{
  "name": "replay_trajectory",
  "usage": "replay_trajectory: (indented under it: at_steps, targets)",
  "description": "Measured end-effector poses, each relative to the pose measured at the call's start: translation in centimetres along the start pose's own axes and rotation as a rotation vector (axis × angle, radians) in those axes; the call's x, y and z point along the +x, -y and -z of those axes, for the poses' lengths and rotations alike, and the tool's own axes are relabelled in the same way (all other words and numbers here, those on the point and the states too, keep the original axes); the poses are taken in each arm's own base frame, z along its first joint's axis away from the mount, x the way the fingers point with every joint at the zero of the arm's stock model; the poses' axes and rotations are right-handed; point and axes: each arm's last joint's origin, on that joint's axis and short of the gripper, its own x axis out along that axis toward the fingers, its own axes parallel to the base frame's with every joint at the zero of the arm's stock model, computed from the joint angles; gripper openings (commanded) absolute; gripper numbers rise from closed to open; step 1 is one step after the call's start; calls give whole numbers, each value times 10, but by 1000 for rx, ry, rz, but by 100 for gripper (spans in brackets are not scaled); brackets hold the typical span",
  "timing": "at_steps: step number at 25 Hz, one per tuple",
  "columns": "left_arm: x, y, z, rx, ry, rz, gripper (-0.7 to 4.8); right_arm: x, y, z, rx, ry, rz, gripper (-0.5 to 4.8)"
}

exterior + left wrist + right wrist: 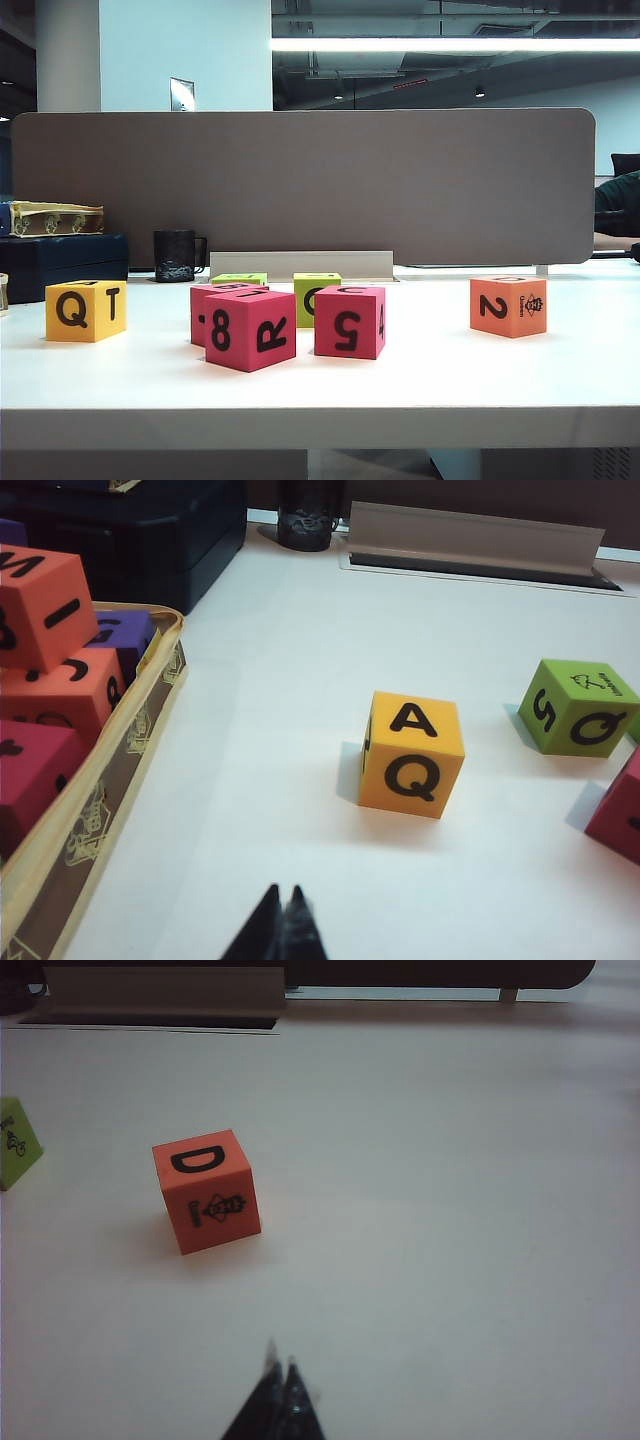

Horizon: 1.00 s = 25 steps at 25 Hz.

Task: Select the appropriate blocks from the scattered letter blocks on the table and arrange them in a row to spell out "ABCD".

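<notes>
On the wide white table (420, 385) the foam cubes are scattered. Far left stands a yellow-orange foam cube (85, 310) showing Q and T to the exterior camera; the left wrist view shows an A on its top face. Near the middle is a cluster: a magenta foam cube marked 8 and R (250, 329) nearest the front, another magenta cube (210, 298) touching or just behind it at its left, and a magenta cube marked 5 (350, 321) just to the right. Behind them stand a lime-green foam cube marked O (313, 296) and a second lime-green cube (239, 278), mostly hidden. Well apart on the right sits a salmon-orange foam cube (508, 305) with a 2 and a small logo — the right wrist view shows a D on top.

Neither arm appears in the exterior view. The left gripper (283, 912) hangs above bare table on the near side of the yellow-orange cube, its jaws pressed together and gripping nothing. The right gripper (279, 1382) hangs above bare table on the near side of the salmon-orange cube, jaws likewise closed and empty.

At the left edge a cream-trimmed open case (100, 810) holds more foam cubes — red-orange, purple and magenta. At the far side stand a dark mug (176, 255) and a grey-brown partition panel (300, 180).
</notes>
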Motion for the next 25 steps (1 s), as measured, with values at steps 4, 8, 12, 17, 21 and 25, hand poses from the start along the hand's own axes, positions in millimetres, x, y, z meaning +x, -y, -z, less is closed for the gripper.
replay_trajectory:
  at_steps: [4,8,12,17,21,25]
  targets:
    - [0,0,0,0,0,0,-6,0,0,0,1,0,0,-1]
    - [0,0,0,0,0,0,-6,0,0,0,1,0,0,-1]
    - [0,0,0,0,0,0,-6,0,0,0,2,0,0,-1]
    - [0,0,0,-43,0,0,-6,0,0,-1,8,10,-1,-1]
    - [-1,0,-1,-108,-4,0,-6,-1,0,-10,78,106,-10,-2]
    - [-7,2,-18,-107,41,6,-6,-5,-1,-26,149,176,-23,-2]
